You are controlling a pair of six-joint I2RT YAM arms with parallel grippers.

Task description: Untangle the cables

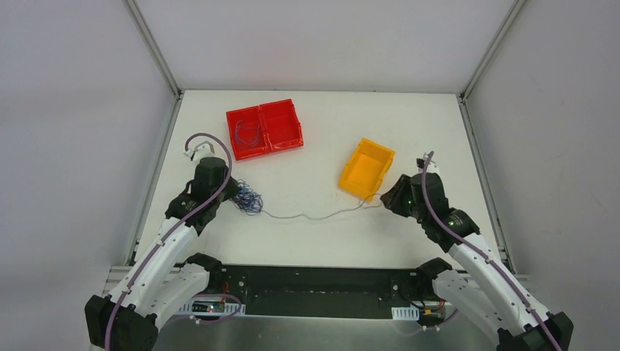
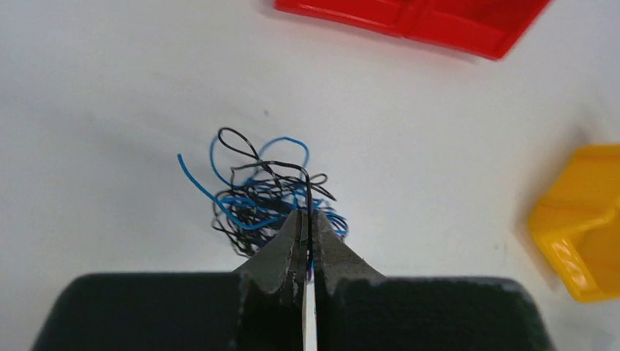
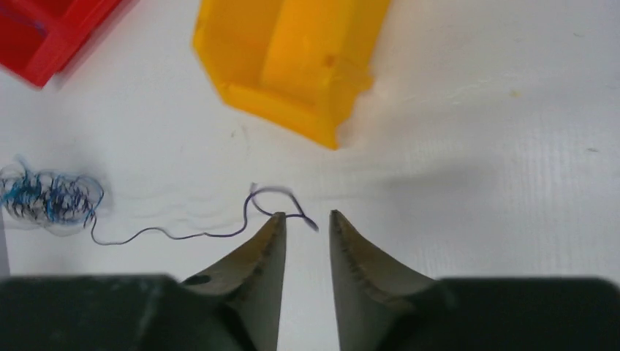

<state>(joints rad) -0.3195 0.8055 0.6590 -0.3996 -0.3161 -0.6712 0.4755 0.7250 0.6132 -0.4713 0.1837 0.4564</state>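
Left fingers [image 2: 285, 245]: are pressing together, clamping a few black and blue strands at the near edge of the tangle [image 2: 263, 191].
Right fingers [image 3: 267, 252]: are standing apart and gripping nothing; the curled end of the strand [image 3: 175, 235] is hanging at their tips, touching one of them.
Tangle: is hanging above the counter [image 1: 322, 241] on the left side, directly in front of the left fingers, as a small dense knot of blue and black loops.
Strand: is trailing out of the tangle as a single dark wire, hanging slack above the counter.
Risk, missed pinch: the wire is very thin and loose in the air, so the right fingers are likely to close beside or above it.
Risk, slip: the left fingers are holding only a few strands, so a hard pull is likely to drag the whole tangle along.
Risk, tightening: pulling along the strand while loops are crossing it is likely to cinch the knot instead of freeing the wire.
Risk, snag: the curled end is hanging near the yellow bin [image 1: 367, 168] and could catch on its corner.
Long axis: the strand is running left to right above the counter, sagging slightly toward the arms mid-span.
Pointing: its free end is facing the right arm, hooked into a small curl; its root is in the tangle.
Red bin [image 1: 281, 121]: is standing beyond the tangle, with a thin wire loop lying in its left compartment.
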